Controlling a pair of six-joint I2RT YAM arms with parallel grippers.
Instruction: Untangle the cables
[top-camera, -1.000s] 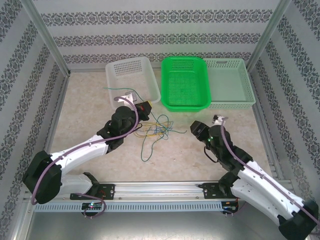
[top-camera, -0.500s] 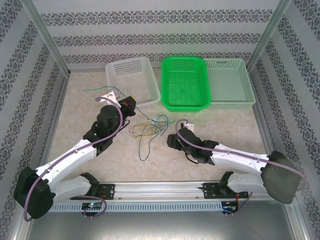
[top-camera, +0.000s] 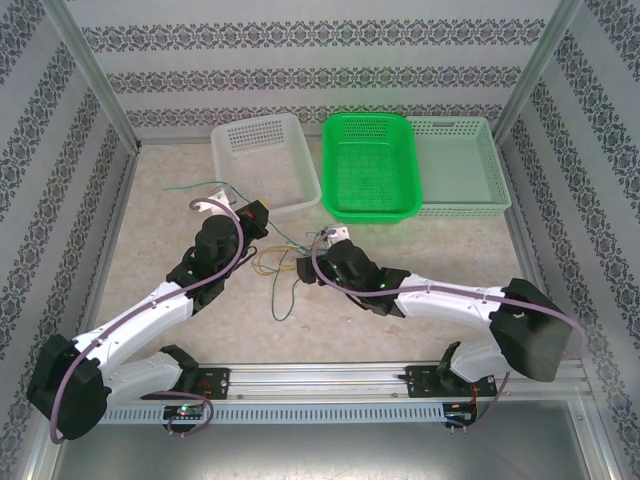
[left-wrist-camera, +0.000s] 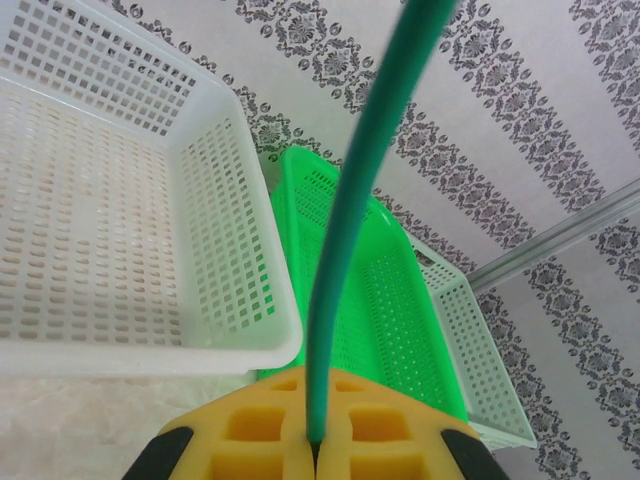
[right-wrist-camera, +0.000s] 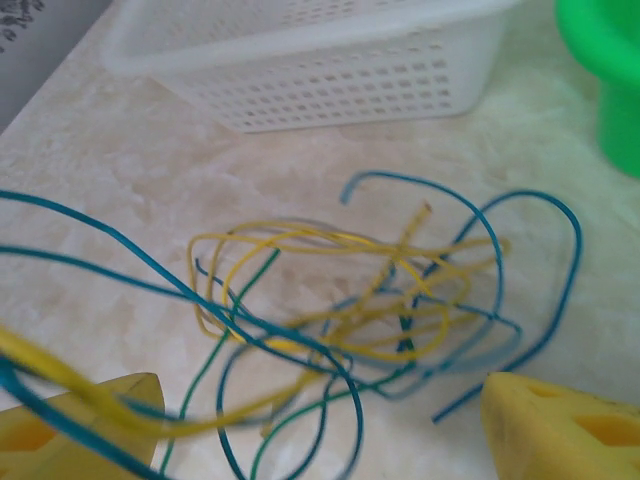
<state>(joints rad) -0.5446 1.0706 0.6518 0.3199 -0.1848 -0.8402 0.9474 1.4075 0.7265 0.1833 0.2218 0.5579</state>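
Observation:
The cables (top-camera: 280, 262) lie in a loose tangle of yellow, green and blue wires on the table, in front of the white basket. My left gripper (top-camera: 255, 215) is left of the tangle, shut on a green cable (top-camera: 190, 185) whose free end trails to the far left. In the left wrist view the yellow pads (left-wrist-camera: 250, 440) press together on that green cable (left-wrist-camera: 345, 220). My right gripper (top-camera: 306, 268) reaches in from the right, at the tangle's right edge. Its yellow fingertips (right-wrist-camera: 560, 430) stand wide apart, open, with the tangled cables (right-wrist-camera: 350, 300) just ahead and strands crossing the left one.
Three baskets stand in a row at the back: a white one (top-camera: 262, 122), a green one (top-camera: 368, 118) and a pale one (top-camera: 455, 122). The white basket's near wall (right-wrist-camera: 330, 70) is just beyond the tangle. Patterned walls and metal posts close in the table.
My right arm swung left across the table to the tangle and its jaws opened wider. My left gripper moved left with the green cable, dragging the tangle a little leftward.

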